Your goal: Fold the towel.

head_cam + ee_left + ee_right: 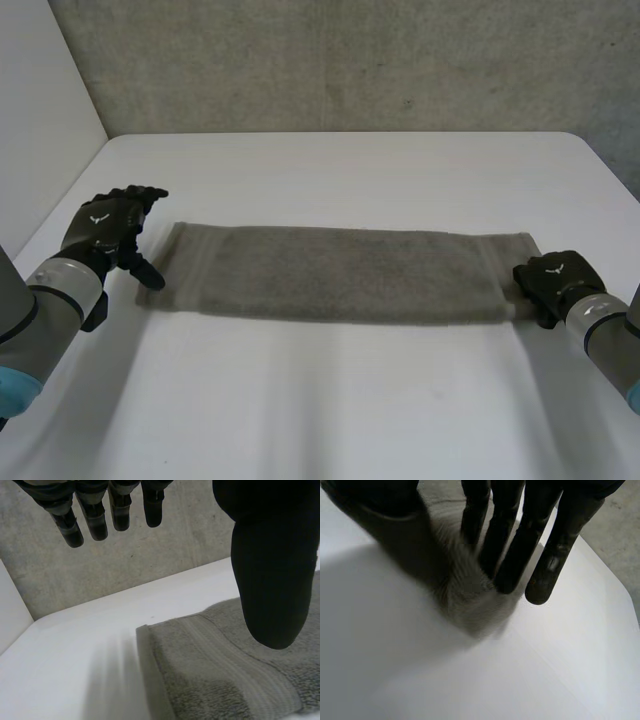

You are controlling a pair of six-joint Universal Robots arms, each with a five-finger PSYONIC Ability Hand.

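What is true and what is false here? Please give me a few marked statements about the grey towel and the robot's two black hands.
1. The grey terry towel lies as a long strip across the white table. True.
2. The black left hand grips one end of the towel. False: its fingers are open above that end and hold nothing.
3. The black right hand pinches the towel's other end. True.
4. The towel hangs over the table's edge. False: it lies wholly on the table.
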